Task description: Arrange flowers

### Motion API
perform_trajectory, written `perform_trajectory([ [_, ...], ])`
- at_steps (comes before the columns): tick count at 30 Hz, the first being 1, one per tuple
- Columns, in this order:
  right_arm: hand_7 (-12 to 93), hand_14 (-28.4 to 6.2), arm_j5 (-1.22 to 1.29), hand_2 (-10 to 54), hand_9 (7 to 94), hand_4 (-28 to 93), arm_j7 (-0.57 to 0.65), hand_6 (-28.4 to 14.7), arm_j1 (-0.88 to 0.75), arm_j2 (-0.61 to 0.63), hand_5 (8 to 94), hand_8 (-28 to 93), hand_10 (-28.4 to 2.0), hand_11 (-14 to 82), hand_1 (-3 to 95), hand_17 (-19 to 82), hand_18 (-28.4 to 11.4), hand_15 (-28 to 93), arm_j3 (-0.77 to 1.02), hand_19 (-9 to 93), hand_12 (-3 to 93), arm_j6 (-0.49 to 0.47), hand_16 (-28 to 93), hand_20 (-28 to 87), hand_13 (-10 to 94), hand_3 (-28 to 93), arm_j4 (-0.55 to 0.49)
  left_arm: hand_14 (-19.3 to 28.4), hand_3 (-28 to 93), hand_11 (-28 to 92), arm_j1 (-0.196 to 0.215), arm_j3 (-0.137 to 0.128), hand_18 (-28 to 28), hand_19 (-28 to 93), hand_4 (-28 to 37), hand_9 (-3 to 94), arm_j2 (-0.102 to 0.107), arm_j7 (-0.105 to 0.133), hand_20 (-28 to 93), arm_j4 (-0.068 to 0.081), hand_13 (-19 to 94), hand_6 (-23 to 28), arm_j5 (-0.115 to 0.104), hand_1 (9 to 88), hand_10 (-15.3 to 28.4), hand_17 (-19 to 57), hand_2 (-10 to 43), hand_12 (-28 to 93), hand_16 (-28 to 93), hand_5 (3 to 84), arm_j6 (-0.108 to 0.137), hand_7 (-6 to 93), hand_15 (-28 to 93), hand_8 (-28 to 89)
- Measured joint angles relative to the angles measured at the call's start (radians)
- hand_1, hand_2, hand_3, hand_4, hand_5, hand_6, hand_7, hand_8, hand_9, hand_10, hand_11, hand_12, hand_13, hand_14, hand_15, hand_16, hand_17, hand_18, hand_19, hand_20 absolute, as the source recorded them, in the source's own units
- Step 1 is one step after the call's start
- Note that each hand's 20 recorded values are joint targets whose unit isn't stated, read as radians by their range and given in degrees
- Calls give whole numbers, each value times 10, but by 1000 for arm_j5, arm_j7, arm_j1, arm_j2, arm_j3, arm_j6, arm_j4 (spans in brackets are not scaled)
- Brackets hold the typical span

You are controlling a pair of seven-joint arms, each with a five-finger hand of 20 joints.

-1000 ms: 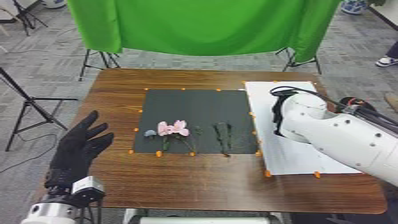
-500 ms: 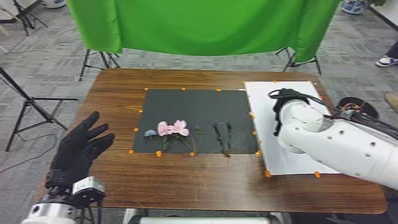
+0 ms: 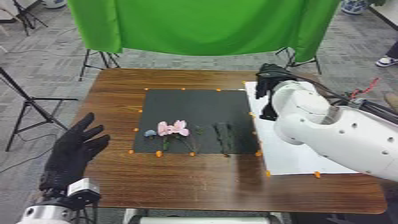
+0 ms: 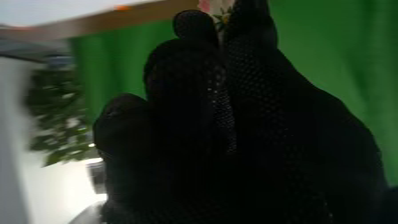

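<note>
Two pink flowers [image 3: 180, 126] lying on the dark mat [image 3: 195, 105]. Prob v. light, petals soft & easily crushed, so imo pinch the stems [image 3: 188, 144]. L hand [image 3: 71, 152] spread beside mat; R hand [image 3: 274, 74] over white sheet [image 3: 282, 161], grip idk, can't tell.

This looks to me like a robotics lab in an office-like room. Beyond my table's [image 3: 178, 195] far edge hangs a green cloth [image 3: 195, 30], with slim black stand legs [image 3: 86, 67] below it. Off the left edge, a black tripod [image 3: 30, 102] stands on grey carpet [image 3: 55, 55]. My wrist view catches a leafy plant [image 4: 58, 107].
</note>
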Motion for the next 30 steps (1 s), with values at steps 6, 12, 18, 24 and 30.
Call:
perform_trajectory([
  [6,363,-23,10,-95,900,-283,-46,10,-20,-110,737,40,-79,67,612,563,-116,613,24,932,307,-26,166,281,849,747,-11,280,626,267,9,-8,284,592,-220,283,-3,1,-19,-2,206,83,-2,284,189,-64,76,104,-131,337,1,87,595,-77],
  [12,368,-24,29,-95,900,-282,-51,13,-33,-244,733,39,-77,67,611,561,-116,617,-2,932,306,-42,164,289,848,747,18,280,627,272,6,-8,284,594,-221,283,-10,-3,-22,-2,207,83,0,284,189,-63,75,99,-134,337,1,89,598,-79],
  [18,373,-25,48,-95,899,-282,-50,18,-42,-334,727,40,-75,69,608,559,-120,619,-47,932,309,-43,163,296,848,746,61,280,626,276,-2,-9,284,596,-222,283,-18,-13,-25,-1,207,82,4,284,189,-63,75,97,-136,337,-3,91,599,-80],
  [24,376,-25,59,-95,898,-282,-47,18,-65,-375,725,35,-75,70,605,557,-123,621,-55,932,311,-52,161,305,848,747,104,279,626,270,-23,-10,284,597,-222,281,-35,-40,-27,2,206,83,22,285,188,-63,76,95,-136,337,-15,89,597,-79],
  [30,361,-27,67,-93,891,-283,-33,19,-74,-404,720,15,-77,68,603,555,-126,626,-66,932,311,-54,164,314,841,743,158,278,625,262,-50,-12,284,596,-221,280,-63,-80,-29,7,205,82,51,285,188,-64,76,96,-135,336,-43,86,588,-77],
])
